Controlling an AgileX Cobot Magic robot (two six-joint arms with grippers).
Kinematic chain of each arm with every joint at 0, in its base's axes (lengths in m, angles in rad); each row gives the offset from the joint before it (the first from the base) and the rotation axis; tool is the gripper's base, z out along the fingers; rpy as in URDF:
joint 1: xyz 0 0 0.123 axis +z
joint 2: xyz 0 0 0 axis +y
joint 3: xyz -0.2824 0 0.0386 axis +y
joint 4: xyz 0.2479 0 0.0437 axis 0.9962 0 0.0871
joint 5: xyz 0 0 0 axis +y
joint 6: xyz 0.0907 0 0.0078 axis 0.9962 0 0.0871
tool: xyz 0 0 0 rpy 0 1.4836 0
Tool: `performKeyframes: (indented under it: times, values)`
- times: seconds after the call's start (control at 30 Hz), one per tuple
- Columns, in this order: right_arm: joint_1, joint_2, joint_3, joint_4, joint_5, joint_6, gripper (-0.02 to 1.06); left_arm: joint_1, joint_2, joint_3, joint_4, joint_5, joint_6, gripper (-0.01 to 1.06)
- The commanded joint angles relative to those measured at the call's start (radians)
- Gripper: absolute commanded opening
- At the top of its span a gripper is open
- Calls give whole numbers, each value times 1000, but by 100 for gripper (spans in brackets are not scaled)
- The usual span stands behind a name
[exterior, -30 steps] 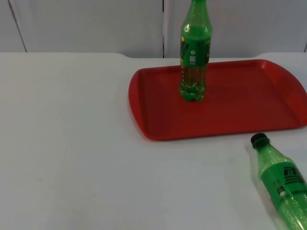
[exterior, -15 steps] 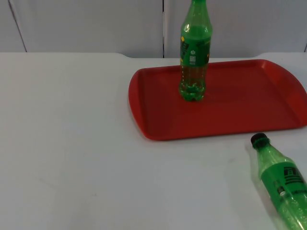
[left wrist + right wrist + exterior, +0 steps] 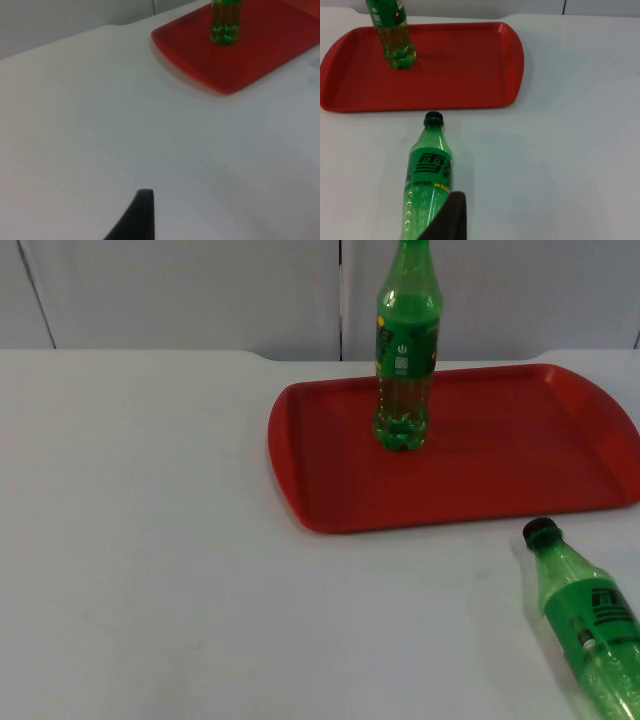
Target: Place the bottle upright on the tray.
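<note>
White table [image 3: 150, 540] ended at grey partition wall [image 3: 180, 290]; left gripper [image 3: 135, 220] hung over bare table, finger state unreadable; red tray [image 3: 480, 490] held one upright bottle [image 3: 405, 350]; lying bottle [image 3: 585, 620] rested just off tray, right gripper [image 3: 447, 220] above it, finger state unreadable

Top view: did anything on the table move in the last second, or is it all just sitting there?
Nothing visibly changed. One bottle stands upright on the red tray, and the other bottle lies on its side on the table in front of the tray, both where they were.
</note>
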Motion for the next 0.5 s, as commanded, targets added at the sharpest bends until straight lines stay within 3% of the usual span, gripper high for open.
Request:
performKeyframes:
  times: [0.0,0.2,0.47]
  values:
    - [-7,-4,-2,3,-8,2,104,-3,-4,4,-14,4,3,105]
    - [-7,90,-62,41,-6,2,104,-3,-4,4,-14,4,3,105]
    - [-7,436,-219,140,-6,2,104,-3,-4,4,-14,4,3,105]
